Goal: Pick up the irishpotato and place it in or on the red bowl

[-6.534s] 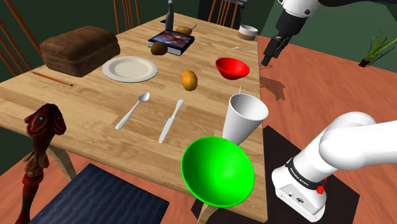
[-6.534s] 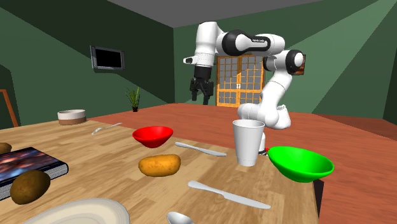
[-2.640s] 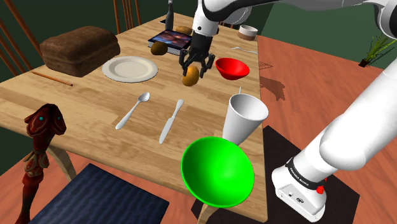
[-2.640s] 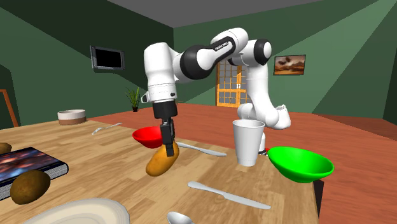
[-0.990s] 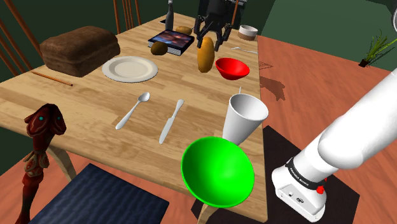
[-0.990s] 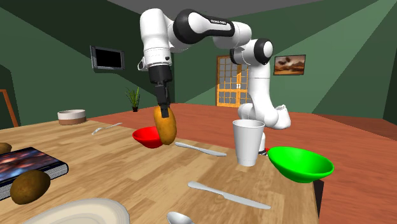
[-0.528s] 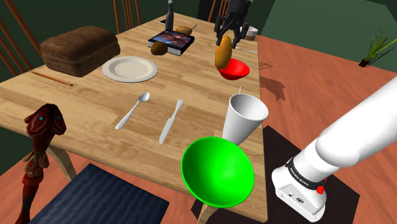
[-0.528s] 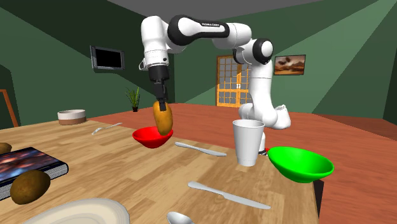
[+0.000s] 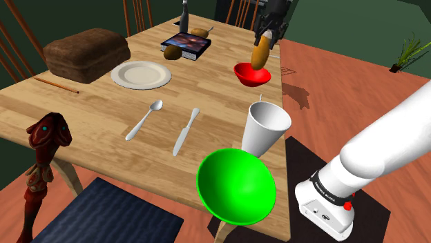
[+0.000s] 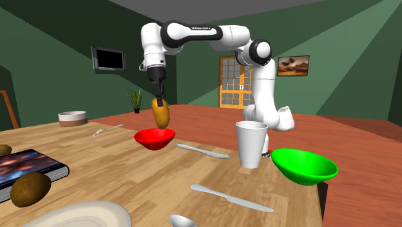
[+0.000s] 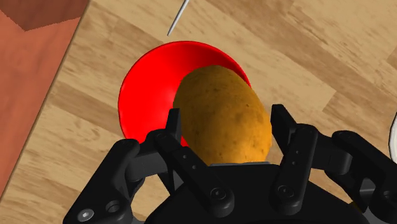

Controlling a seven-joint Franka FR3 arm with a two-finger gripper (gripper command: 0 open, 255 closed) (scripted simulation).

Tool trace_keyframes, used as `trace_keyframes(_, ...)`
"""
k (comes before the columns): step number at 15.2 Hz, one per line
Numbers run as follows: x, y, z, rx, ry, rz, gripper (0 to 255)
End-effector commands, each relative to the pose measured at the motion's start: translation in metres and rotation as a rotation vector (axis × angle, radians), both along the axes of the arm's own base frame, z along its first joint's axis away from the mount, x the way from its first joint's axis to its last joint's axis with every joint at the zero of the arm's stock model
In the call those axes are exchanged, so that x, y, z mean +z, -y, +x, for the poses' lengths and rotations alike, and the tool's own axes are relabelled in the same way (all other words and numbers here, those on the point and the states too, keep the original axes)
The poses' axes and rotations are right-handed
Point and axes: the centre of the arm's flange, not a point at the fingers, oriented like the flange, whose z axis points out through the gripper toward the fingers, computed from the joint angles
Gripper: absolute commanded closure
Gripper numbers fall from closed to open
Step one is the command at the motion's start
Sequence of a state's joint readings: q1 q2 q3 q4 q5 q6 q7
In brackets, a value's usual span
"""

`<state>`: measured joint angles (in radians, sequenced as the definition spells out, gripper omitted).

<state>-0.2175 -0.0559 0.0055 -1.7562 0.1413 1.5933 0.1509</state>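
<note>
Golden-brown potato [image 11: 222, 118] hangs clasped between the fingers of the black gripper [image 11: 226, 121], held in the air just above the red bowl [image 11: 143, 89] on the wooden table [image 9: 90, 117].

The potato [image 9: 260, 54] is held in the pincer [image 9: 264, 43] above the small bowl [image 9: 242, 72], clear of it. That bowl is set on the bench [image 9: 90, 117], near the edge at the shoulder view's right. Nearer the camera along that edge a cup [image 9: 266, 128] is stood, and a large bowl [image 9: 237, 185] is placed just before it at the corner. To the cup's left in that view, a knife [image 9: 186, 130] and then a spoon [image 9: 144, 119] are laid side by side. Behind them a plate [image 9: 141, 74] is set, with a loaf [image 9: 86, 50] to its left and a book [image 9: 186, 43] behind it.
</note>
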Motion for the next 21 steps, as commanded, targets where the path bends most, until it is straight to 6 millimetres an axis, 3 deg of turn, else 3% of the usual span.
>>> trace_keyframes(1, -0.005, 0.014, -0.003, 0.002, 0.0, 0.0, 255)
trace_keyframes(16, -0.086, 0.014, -0.003, 0.002, 0.0, 0.0, 255)
trace_keyframes(21, -0.086, 0.014, -0.003, 0.002, 0.0, 0.0, 255)
